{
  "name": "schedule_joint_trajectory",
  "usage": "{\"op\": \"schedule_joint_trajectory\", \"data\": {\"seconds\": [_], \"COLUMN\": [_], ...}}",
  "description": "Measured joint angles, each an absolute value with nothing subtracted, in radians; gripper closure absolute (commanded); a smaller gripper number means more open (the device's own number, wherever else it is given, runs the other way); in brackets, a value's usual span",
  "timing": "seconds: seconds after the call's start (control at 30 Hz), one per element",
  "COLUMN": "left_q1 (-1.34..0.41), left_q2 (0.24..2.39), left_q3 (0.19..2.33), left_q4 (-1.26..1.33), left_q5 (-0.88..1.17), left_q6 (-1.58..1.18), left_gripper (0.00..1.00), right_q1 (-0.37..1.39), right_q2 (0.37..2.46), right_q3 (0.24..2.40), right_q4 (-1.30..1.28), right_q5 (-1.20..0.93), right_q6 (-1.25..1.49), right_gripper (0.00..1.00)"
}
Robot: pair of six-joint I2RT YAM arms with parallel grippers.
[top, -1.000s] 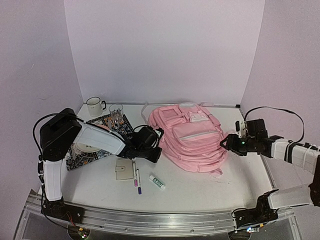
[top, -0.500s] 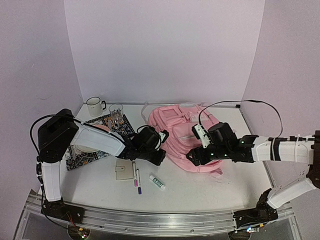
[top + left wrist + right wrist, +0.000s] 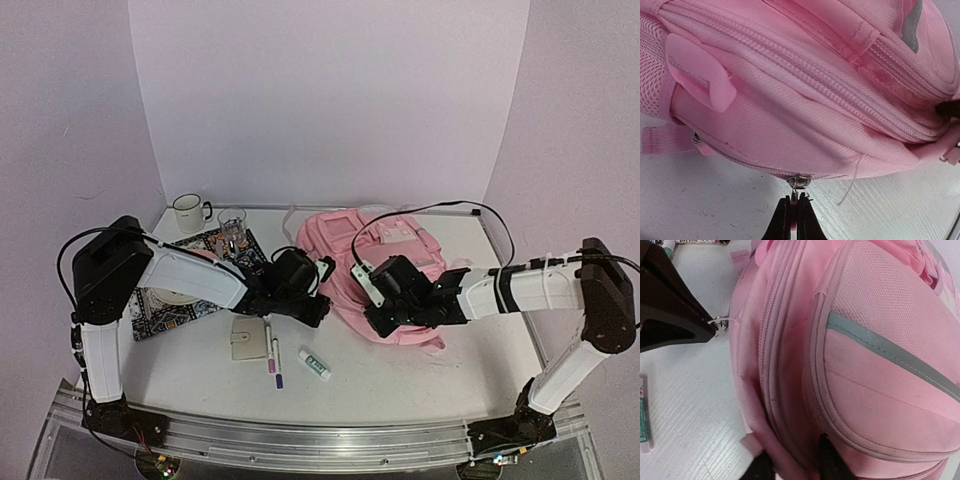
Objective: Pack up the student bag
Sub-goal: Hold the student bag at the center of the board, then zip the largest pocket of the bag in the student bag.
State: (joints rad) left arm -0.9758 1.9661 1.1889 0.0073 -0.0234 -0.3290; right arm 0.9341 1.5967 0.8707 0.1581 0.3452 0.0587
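Lying between jaws, student bag [image 3: 345, 262], zip pull [image 3: 798, 182] pinched

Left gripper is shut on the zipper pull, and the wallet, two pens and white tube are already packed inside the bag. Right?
Not packed: the top external view shows the wallet, two pens and white tube lying on the table beside the student bag. The left gripper is indeed shut on the zipper pull.

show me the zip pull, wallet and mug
zip pull [image 3: 799, 181], left wrist view, its metal slider
wallet [image 3: 243, 340], top external view, centre of its cover
mug [image 3: 187, 218], top external view, its outer wall
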Motion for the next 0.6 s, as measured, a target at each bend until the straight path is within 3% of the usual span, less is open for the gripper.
{"op": "schedule_joint_trajectory", "data": {"seconds": [0.4, 0.47, 0.6], "left_q1": [-0.896, -0.886, -0.876], "left_q2": [1.965, 1.969, 1.973], "left_q3": [1.189, 1.19, 1.189], "left_q4": [0.019, 0.019, 0.018], "left_q5": [-0.03, -0.035, -0.049], "left_q6": [-0.294, -0.289, -0.291], "left_gripper": [1.0, 0.95, 0.69], "right_q1": [0.938, 0.937, 0.932], "right_q2": [1.478, 1.475, 1.475], "right_q3": [0.82, 0.82, 0.82], "right_q4": [0.146, 0.145, 0.144], "right_q5": [0.323, 0.305, 0.264], "right_q6": [0.015, 0.014, 0.015], "right_gripper": [1.0, 1.0, 0.94]}}
